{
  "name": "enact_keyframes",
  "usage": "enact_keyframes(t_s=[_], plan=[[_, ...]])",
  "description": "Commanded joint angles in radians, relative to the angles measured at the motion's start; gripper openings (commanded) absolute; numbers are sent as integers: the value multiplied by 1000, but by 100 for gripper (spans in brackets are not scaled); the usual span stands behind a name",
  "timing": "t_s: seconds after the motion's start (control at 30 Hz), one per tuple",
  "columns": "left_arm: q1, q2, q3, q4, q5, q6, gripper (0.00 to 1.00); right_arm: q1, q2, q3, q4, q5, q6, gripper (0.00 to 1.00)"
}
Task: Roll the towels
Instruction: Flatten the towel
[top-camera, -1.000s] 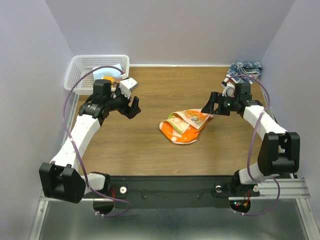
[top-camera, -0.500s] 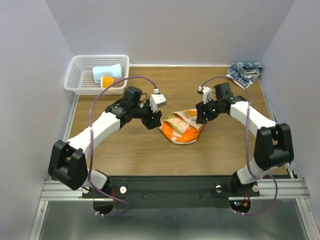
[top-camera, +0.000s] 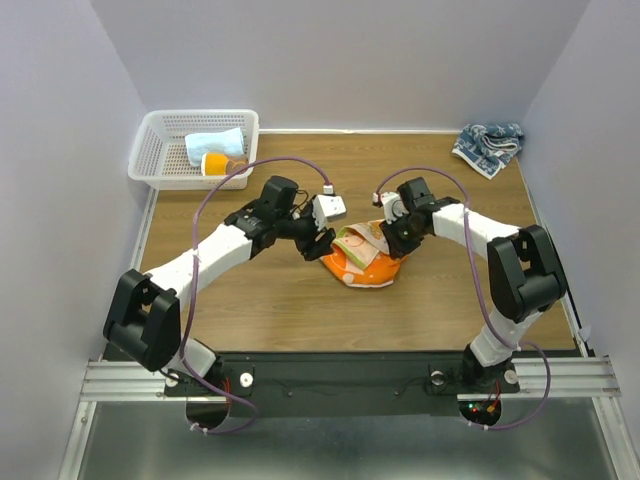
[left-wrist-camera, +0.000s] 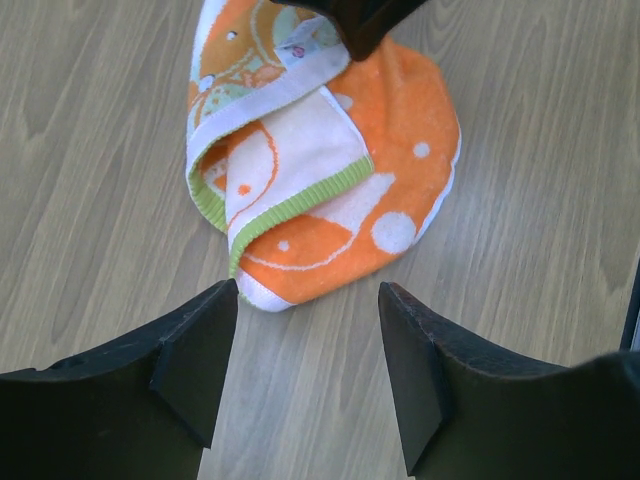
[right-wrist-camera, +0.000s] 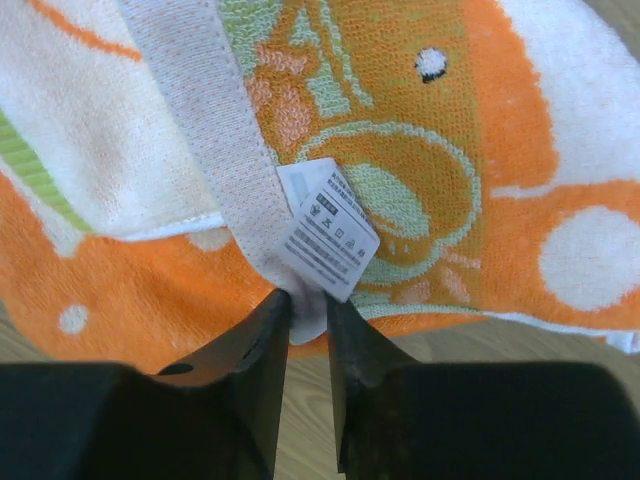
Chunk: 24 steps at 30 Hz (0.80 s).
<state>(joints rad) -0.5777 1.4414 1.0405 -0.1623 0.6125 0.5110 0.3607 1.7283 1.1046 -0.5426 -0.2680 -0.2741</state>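
Observation:
The white towel with orange prints and a green edge (top-camera: 362, 260) lies crumpled at the table's middle. My right gripper (top-camera: 393, 238) is at its right side, shut on the towel's white hem (right-wrist-camera: 305, 318) just below the care label (right-wrist-camera: 328, 231). My left gripper (top-camera: 318, 244) hovers at the towel's left side, open, with bare wood between its fingers (left-wrist-camera: 195, 350); the towel's (left-wrist-camera: 330, 190) nearest corner lies just beyond them. The dark-blue-and-white towel (top-camera: 488, 143) lies bunched at the far right corner.
A white mesh basket (top-camera: 150, 150) at the far left corner holds a light-blue cloth (top-camera: 215, 145) and an orange item (top-camera: 214, 163). Walls close in the table on the left, back and right. In the left wrist view the right gripper's dark finger (left-wrist-camera: 365, 20) shows at the top.
Both arms have swung inward to the orange-print towel, the left one coming from beside the basket. My right gripper has closed on the towel's hem.

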Motion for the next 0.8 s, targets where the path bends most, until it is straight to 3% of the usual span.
enact_keyframes(t_s=[0.0, 0.07, 0.23, 0.5, 0.77], plan=[[-33, -7, -17, 33, -25, 61, 69, 1, -18, 57, 36, 67, 18, 11], [-37, 0, -16, 38, -23, 67, 69, 1, -44, 67, 32, 81, 38, 1], [-53, 17, -19, 47, -29, 112, 69, -18, -136, 139, -3, 73, 84, 1], [-68, 65, -16, 90, -33, 129, 70, -54, -139, 254, -76, 23, 130, 0], [-212, 143, -34, 199, -172, 319, 69, -177, -26, 339, -72, -19, 136, 1]])
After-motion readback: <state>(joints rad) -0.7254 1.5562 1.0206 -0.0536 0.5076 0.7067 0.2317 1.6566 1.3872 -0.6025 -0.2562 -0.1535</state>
